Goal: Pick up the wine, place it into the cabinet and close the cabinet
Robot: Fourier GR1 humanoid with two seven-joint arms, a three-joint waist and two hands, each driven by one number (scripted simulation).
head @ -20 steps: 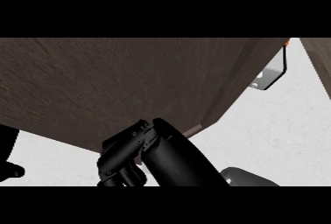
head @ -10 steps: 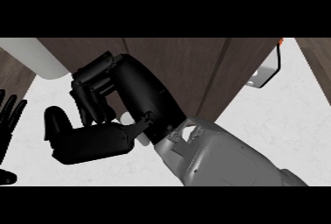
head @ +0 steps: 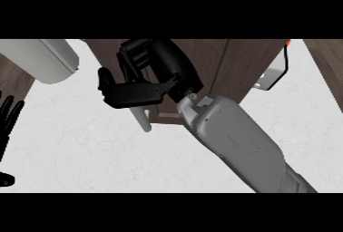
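A dark brown wooden cabinet [head: 231, 68] fills the upper middle of the head view. A pale bar handle [head: 143, 121] sticks out at its lower edge. My right hand [head: 134, 94] lies against the cabinet front just above that handle. Its fingers are relaxed and nothing shows inside them. The grey right forearm [head: 234, 145] runs up to it from the lower right. No wine bottle shows in the view. My left hand [head: 9, 118] rests open at the left edge, fingers up.
A rounded light grey object [head: 48, 60] sits at the top left. A pale grey fitting with an orange tip [head: 272, 77] hangs beside the cabinet at the upper right. The white counter top [head: 87, 158] spreads below.
My right arm has risen from the lower edge and stretched up to the cabinet front, the hand moving right and higher. The handle and the grey object have come into view.
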